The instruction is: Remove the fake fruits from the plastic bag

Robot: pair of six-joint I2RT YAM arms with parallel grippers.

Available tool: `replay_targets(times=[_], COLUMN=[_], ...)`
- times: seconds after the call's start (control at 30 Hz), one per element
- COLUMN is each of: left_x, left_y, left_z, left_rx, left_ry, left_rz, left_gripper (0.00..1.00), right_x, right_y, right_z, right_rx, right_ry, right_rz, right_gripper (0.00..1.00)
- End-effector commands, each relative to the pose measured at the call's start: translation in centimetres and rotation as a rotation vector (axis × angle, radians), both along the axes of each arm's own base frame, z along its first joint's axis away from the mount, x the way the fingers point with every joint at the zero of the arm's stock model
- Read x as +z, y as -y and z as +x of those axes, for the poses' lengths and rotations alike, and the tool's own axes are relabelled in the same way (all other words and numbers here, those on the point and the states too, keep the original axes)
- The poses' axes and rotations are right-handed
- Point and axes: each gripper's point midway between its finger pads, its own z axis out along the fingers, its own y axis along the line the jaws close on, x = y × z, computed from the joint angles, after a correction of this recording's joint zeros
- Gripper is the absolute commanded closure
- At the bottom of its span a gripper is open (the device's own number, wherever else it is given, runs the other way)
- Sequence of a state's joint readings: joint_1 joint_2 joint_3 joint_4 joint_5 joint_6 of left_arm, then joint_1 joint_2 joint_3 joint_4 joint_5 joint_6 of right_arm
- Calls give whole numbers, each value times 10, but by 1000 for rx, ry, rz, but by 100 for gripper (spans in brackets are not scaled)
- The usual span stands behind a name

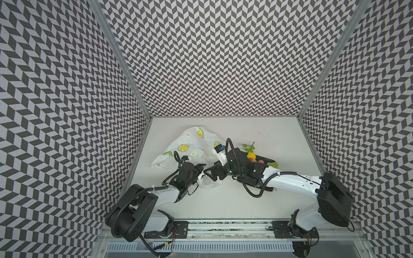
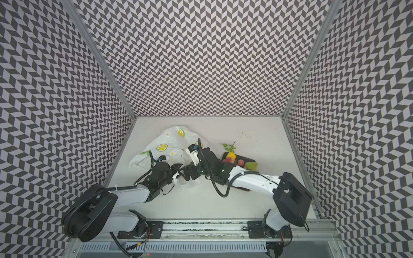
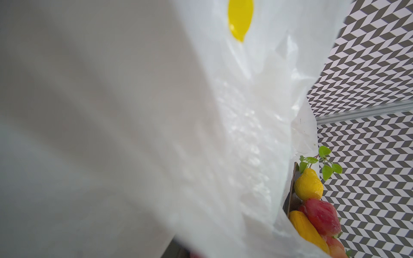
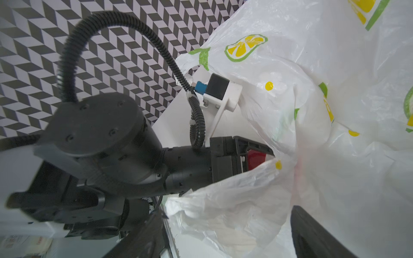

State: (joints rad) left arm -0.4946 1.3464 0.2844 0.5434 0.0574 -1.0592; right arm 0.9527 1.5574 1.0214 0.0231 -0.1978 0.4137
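**Plastic bag (image 1: 190,145) slumps left of centre, left gripper (image 4: 257,156) sunk in its mouth, right gripper (image 4: 230,212) beside it, fingers (image 4: 312,234) spread wide.**

Film hides the left fingers (something red shows between them; grip cannot be told). Several fake fruits (image 2: 231,156) sit on the dark plate (image 2: 245,159), right of centre. With nothing pinning the film, the bag may drag along and strip the catch.

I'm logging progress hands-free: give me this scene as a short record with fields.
bag: crinkly white plastic bag with lemon prints, on the table
left jaws: left gripper inside the bag mouth, seemingly closed on a glossy red fruit
right jaws: right gripper open at the bag rim, gripping nothing
plate: dark square plate, right of the bag
fruit out: yellow lemon with green sprig and pinkish peach on plate; green fruit at its edge
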Motion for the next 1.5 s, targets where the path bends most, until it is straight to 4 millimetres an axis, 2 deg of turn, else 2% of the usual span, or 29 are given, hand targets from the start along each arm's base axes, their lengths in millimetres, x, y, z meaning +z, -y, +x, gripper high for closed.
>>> replay_targets(times=[0.0,0.13,0.2,0.33,0.53,0.6,0.63,0.93,1.03,1.07,1.1,1.13,1.2,1.27,1.33,1.47], left_x=[2,2,3,4,5,6,7,9,10,9,9,8,7,7,8,9], left_y=[-3,-4,-4,-5,-7,-8,-9,-14,-13,-13,-13,-12,-11,-10,-9,-6], left_z=[2,2,2,2,1,1,2,-1,-1,-2,-2,-3,-4,-5,-5,-6], left_rx=[9,12,13,17,26,29,32,38,29,26,22,18,15,12,15,8], left_ry=[9,8,9,8,10,14,16,25,32,30,30,28,28,33,37,39], left_rz=[15,17,16,17,24,26,27,42,46,48,48,52,54,55,55,59], left_gripper=[63,62,62,61,61,60,60,59,59,59,60,60,60,60,60,60], right_x=[4,-13,-20,-30,-33,-34,-34,-43,-46,-44,-40,-33,-19,-9,-6,-18], right_y=[-12,-21,-20,-21,-14,-9,-6,32,35,33,30,26,19,13,7,-2], right_z=[15,15,16,13,11,11,11,13,11,10,9,9,9,10,13,20], right_rx=[-69,-101,-114,-104,-120,-128,-134,-201,-194,-184,-171,-162,-154,-160,-194,-301], right_ry=[8,-21,-34,-60,-67,-67,-66,-70,-83,-87,-91,-93,-98,-121,-172,-297], right_rz=[5,-42,-52,-63,-56,-62,-64,-93,-96,-90,-80,-60,-20,24,56,66], right_gripper=[12,12,18,43,86,98,100,100,98,85,64,49,34,26,25,26])
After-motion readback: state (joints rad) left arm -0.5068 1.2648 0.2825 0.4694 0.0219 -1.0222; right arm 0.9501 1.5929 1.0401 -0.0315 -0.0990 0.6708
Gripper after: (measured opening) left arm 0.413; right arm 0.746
